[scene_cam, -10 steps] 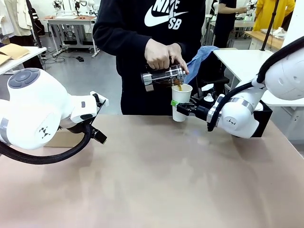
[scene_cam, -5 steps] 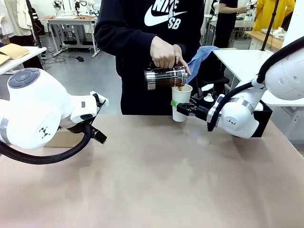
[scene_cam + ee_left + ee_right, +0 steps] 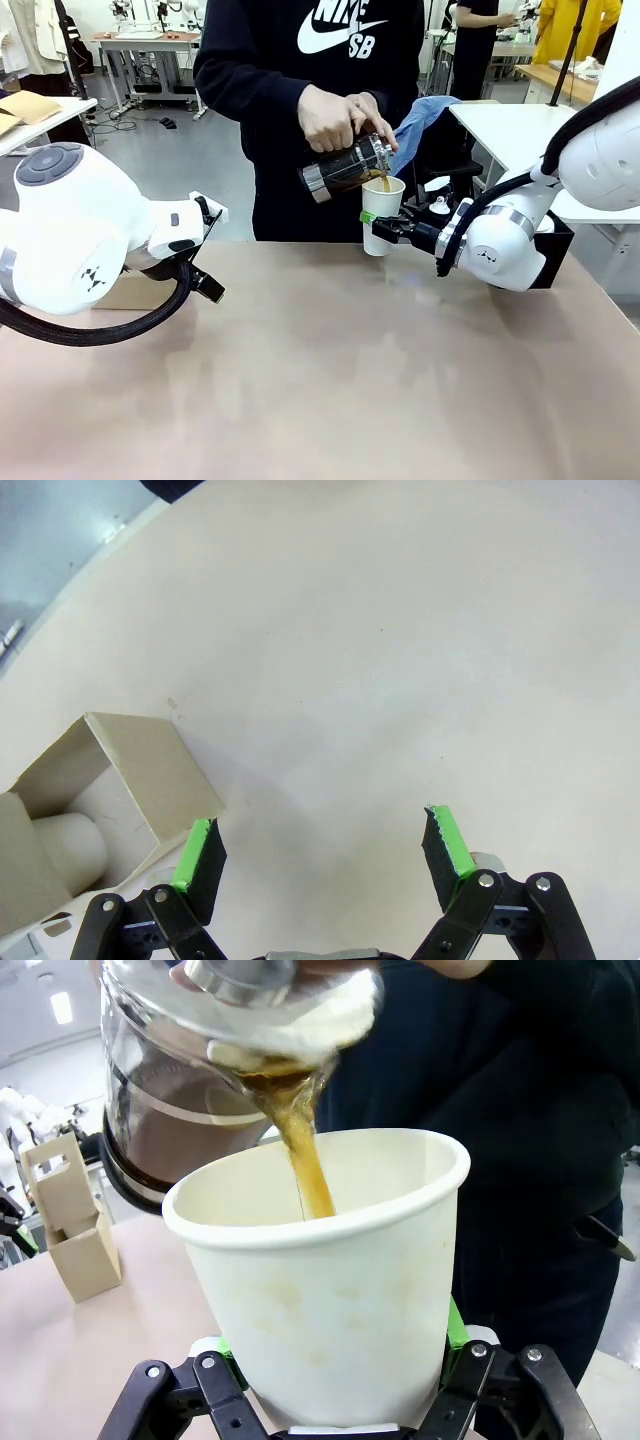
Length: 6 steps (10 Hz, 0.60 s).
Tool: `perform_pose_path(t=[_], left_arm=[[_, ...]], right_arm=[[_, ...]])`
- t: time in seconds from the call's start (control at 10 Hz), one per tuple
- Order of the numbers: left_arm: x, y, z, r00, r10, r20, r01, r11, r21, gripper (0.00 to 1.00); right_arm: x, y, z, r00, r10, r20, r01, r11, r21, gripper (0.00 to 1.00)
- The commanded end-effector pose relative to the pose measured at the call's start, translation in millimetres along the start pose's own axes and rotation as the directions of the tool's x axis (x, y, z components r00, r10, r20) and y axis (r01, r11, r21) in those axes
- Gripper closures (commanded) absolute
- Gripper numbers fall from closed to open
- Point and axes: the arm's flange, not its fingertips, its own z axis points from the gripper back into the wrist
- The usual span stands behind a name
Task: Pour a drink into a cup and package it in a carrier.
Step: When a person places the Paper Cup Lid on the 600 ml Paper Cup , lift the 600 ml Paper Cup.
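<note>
A person's hand tips the glass jug [image 3: 345, 165] and the dark drink [image 3: 305, 1165] streams into the white paper cup [image 3: 382, 212]. My right gripper [image 3: 377, 228] is shut on the cup's lower part and holds it upright above the table's far edge. In the right wrist view, the green pads [image 3: 452, 1332] press on both sides of the cup [image 3: 330, 1270], with the jug [image 3: 190, 1110] just above its rim. My left gripper [image 3: 322, 845] hangs open over bare table with nothing between its fingers. The brown cardboard carrier [image 3: 110, 800] stands just to its left, and its handle tab is upright [image 3: 72, 1215].
My left arm [image 3: 90, 240] stands at the table's left and partly hides the carrier [image 3: 135, 292]. A black box [image 3: 556, 250] sits behind my right arm [image 3: 505, 250]. The person stands at the far edge, with a blue cloth [image 3: 415, 122] beside them.
The person levelled the jug for a moment, then tipped it back toward upright, and the drink still runs into the cup. Both arms have stayed still.
</note>
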Motion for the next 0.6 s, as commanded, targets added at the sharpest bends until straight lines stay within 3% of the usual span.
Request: perform_pose_path(t=[0.0,0.5], left_arm=[[0.0,-0.4,0.4,1.000,-0.001,0.001,0.001,1.000,-0.001,0.00],[0.0,-0.4,0.4,1.000,-0.001,0.001,0.001,1.000,-0.001,0.00]], right_arm=[[1.0,2.2,-1.7,1.000,0.003,-0.003,-0.003,1.000,-0.005,0.20],[1.0,2.2,-1.7,1.000,0.003,-0.003,-0.003,1.000,-0.005,0.20]])
